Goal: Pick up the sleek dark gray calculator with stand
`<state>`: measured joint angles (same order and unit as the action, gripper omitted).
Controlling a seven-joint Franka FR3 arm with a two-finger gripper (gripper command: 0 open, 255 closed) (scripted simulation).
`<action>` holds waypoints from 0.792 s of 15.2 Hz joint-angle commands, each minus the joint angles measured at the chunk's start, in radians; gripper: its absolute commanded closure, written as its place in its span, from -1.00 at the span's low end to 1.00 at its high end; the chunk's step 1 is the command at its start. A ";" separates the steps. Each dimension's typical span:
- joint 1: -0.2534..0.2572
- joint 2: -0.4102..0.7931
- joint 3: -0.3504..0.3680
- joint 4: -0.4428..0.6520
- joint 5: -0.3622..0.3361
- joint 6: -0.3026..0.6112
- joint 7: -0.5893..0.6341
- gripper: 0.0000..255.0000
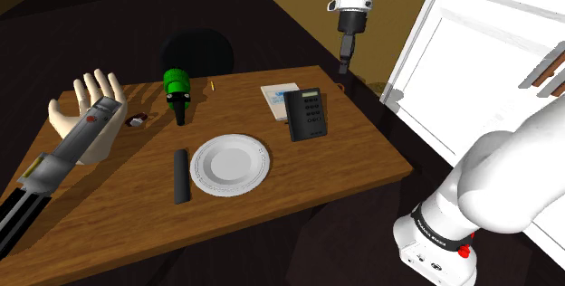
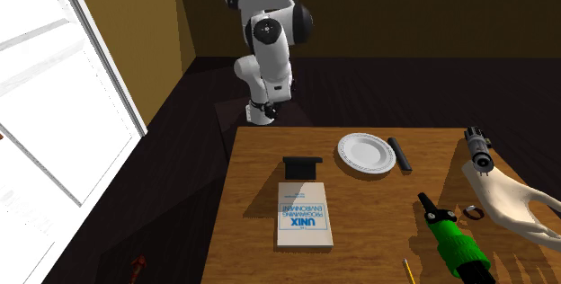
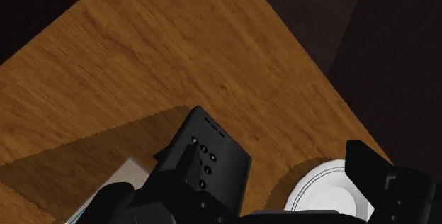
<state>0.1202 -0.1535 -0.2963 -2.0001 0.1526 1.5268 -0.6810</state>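
The gripper (image 1: 347,61) hangs high over the far edge of the wooden table (image 1: 362,162), fingers spread wide and clasping nothing. The dark calculator (image 1: 306,114) sits well below it, propped up on the wood just beside a book (image 1: 275,95) and near the white plate (image 1: 230,165).

Wht plate (image 1: 232,165), blk bar (image 1: 180,176) beside it, book (image 2: 304,215), grn bottle (image 1: 177,83) on table (image 1: 349,162).

The calculator (image 1: 307,114) stands beside the book (image 1: 277,94), maybe touching.
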 commanded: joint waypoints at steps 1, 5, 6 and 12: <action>0.003 0.138 -0.029 0.112 0.041 -0.055 -0.141 -1.00; -0.022 0.408 -0.025 0.358 0.116 -0.188 -0.361 -1.00; -0.033 0.475 -0.015 0.426 0.131 -0.225 -0.407 -1.00; -0.101 0.896 0.088 0.930 0.177 -0.489 -0.610 -1.00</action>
<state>0.0288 0.6585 -0.2310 -1.1799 0.3209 1.0939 -1.2643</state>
